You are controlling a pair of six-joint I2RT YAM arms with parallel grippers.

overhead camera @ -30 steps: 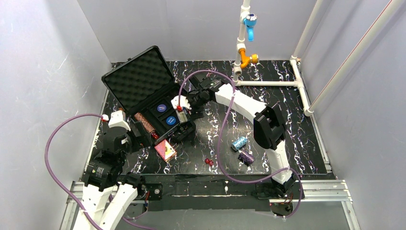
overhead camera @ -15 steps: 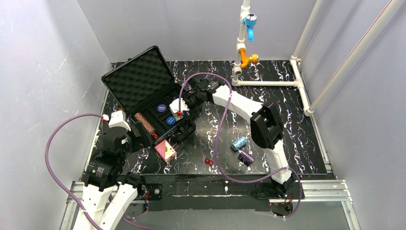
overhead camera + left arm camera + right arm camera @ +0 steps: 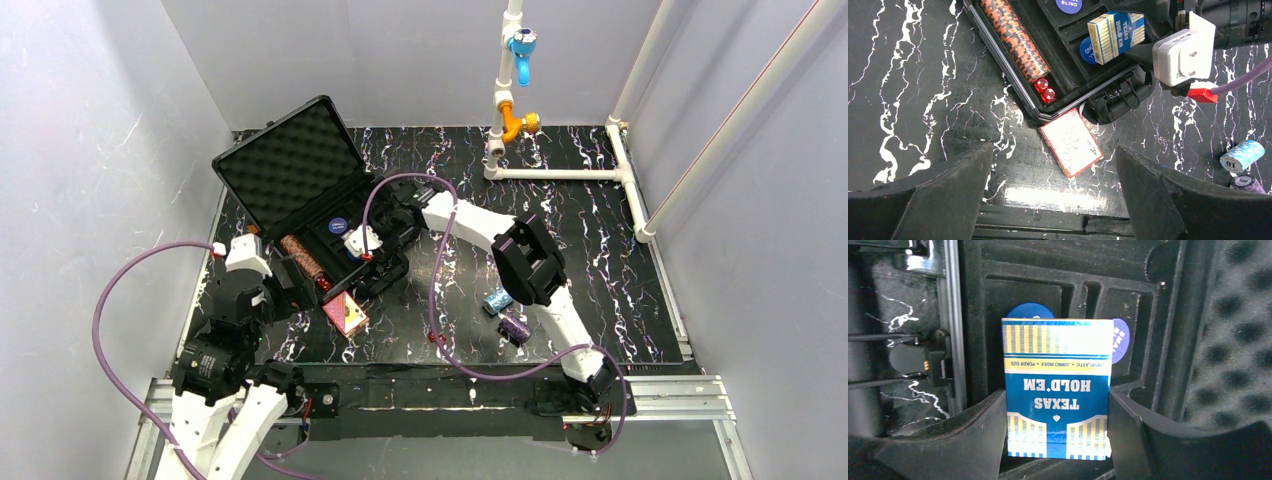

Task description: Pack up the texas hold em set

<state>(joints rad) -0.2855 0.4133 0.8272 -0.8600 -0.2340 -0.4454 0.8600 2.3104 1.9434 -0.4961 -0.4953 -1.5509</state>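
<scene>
Blue card box (image 3: 1058, 390), pinched upright in the right pincer (image 3: 1058, 401), hangs over the tray slots of the open black case (image 3: 1017, 91). The left pincer (image 3: 1052, 150) is spread wide and holds nothing, above the red card box (image 3: 1070, 142), which lies on the surface (image 3: 923, 100) just outside the case's front corner.

Pale grey walls (image 3: 100, 150); black white-veined tabletop (image 3: 610, 265); white pipe frame (image 3: 560, 174).

Right end effector (image 3: 351, 250) over open black case (image 3: 290, 172), red card box (image 3: 345, 314) just beside
</scene>
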